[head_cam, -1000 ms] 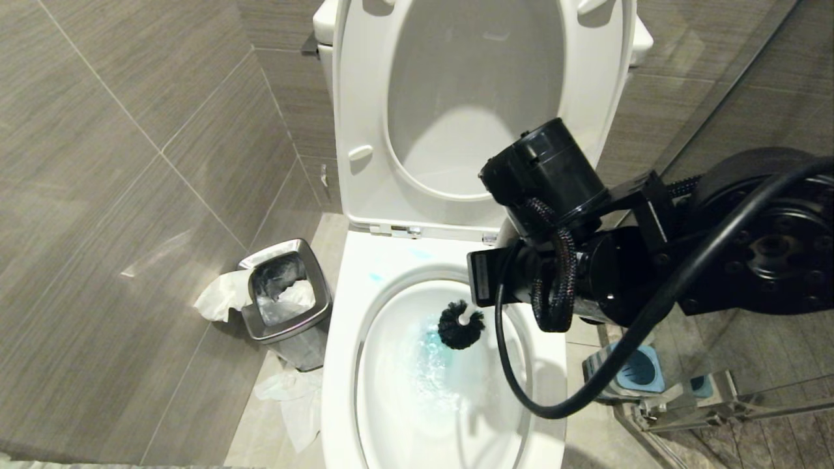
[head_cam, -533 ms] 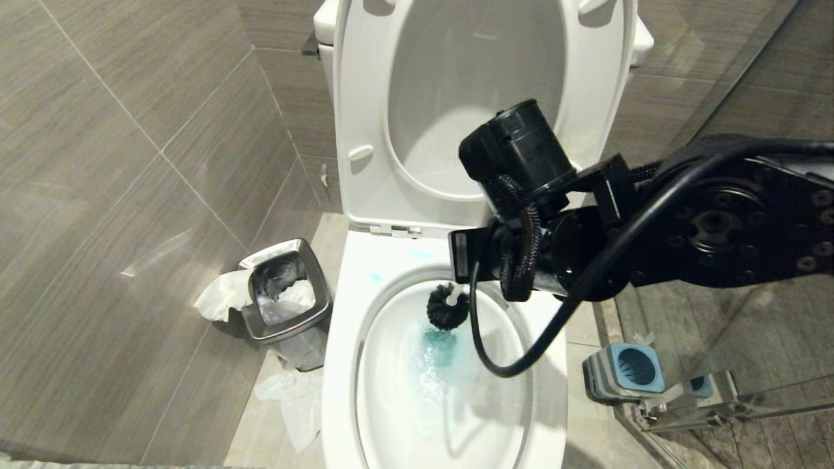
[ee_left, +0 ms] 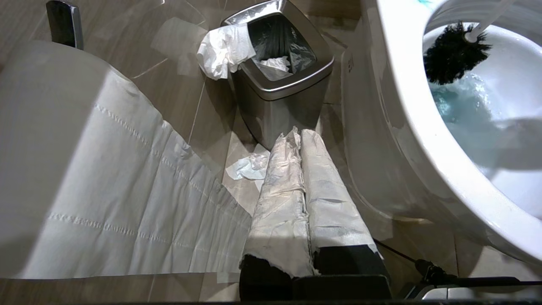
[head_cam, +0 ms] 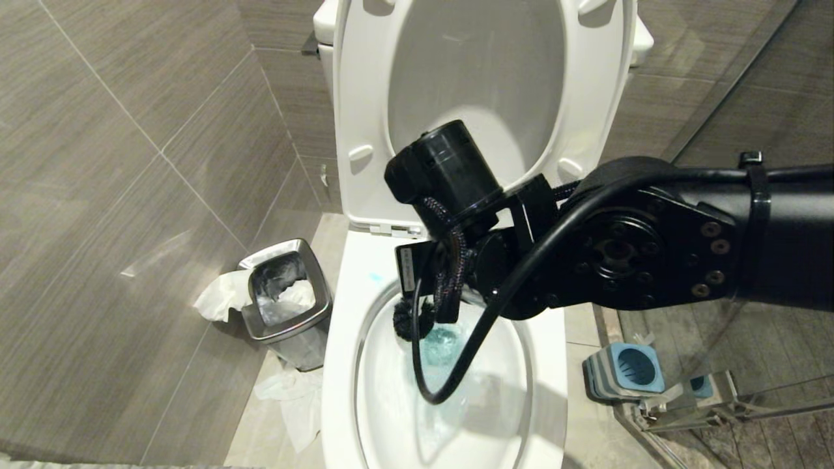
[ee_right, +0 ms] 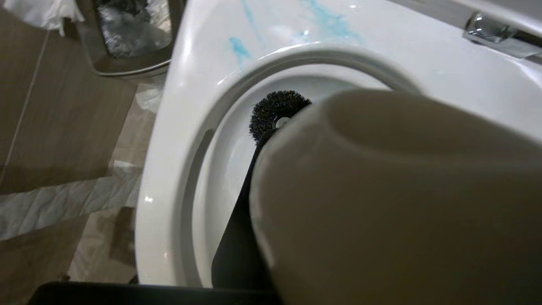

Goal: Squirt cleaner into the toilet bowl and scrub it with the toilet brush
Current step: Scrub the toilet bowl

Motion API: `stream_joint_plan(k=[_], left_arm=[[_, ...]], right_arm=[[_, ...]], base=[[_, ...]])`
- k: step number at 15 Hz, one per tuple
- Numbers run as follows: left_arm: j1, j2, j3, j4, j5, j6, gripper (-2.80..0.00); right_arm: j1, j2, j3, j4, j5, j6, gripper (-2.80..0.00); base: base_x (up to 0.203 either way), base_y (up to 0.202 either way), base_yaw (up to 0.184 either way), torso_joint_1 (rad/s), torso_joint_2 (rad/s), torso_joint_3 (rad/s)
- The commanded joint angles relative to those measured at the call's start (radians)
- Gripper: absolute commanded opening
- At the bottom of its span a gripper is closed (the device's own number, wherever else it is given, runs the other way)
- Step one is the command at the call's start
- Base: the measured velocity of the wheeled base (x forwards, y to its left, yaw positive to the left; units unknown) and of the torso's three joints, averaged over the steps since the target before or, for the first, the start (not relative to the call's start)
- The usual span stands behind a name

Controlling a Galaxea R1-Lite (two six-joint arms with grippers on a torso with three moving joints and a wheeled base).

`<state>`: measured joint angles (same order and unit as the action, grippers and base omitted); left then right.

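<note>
The large glossy white ceramic toilet bowl point(head_cam: 342, 365) is seen with its white seat and lid point(head_cam: 365, 130) raised against the cistern. The right gripper point(ee_right: 250, 220) is clenched on the toilet brush point(ee_right: 276, 113), whose long pale plastic handle fills much of the right wrist view, with one dark finger point(ee_right: 237, 237) seen alongside it. The round black bristle head is held inside the bowl, against the inner wall just under the rim, on the hinge end and toward the robot's left. The black right arm point(head_cam: 638, 254) is stretched across the bowl from the right in the head view, hiding most of the handle. The translucent turquoise-blue cleaner point(head_cam: 443, 339) is seen tinting the frothy water just beside the bristles, and thin blue smears point(ee_right: 328, 23) are left on the broad rim near the chrome hinge point(ee_right: 487, 31). The left gripper point(ee_left: 302, 140) is parked low beside the bowl, its paper-wrapped fingers pressed together and holding nothing. A small steel-rimmed waste bin point(head_cam: 287, 293) with crumpled tissue is stood on the floor left of the bowl, and a squat blue-and-grey brush holder point(head_cam: 625, 371) is stood on the right.
</note>
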<state>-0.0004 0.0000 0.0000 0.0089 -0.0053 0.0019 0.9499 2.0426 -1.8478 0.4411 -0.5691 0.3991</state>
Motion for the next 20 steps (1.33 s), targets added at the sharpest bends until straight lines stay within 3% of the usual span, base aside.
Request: stream_joint_plan(k=[1,8,12,16,20], left_arm=[[0.000,0.001,0.003,-0.001,-0.001,0.000,-2.80],[0.000,0.001,0.003,0.000,0.001,0.000,-2.80],[0.000,0.000,0.003,0.000,-0.001,0.001,-2.80],[0.000,0.002,0.002,0.000,-0.001,0.000,-2.80],[0.000,0.000,0.002,0.000,-0.001,0.000,-2.80]], right_arm=[[0.042,-0.011,0.022,0.004,-0.003,0.005,-2.80],[0.171,-0.242,0.363,0.002,0.001,0.114,-2.80],[0.180,-0.392,0.552,0.004,0.000,0.118,-2.80],[0.106,-0.484,0.693,0.002,-0.008,0.115,-2.80],[-0.027,-0.467,0.693,-0.015,-0.007,0.091,-2.80]], base=[[0.000,0.000,0.000,0.000,0.00,0.000],[0.000,0.000,0.000,0.000,0.00,0.000],[0.000,0.000,0.000,0.000,0.00,0.000],[0.000,0.000,0.000,0.000,0.00,0.000],[0.000,0.000,0.000,0.000,0.00,0.000]])
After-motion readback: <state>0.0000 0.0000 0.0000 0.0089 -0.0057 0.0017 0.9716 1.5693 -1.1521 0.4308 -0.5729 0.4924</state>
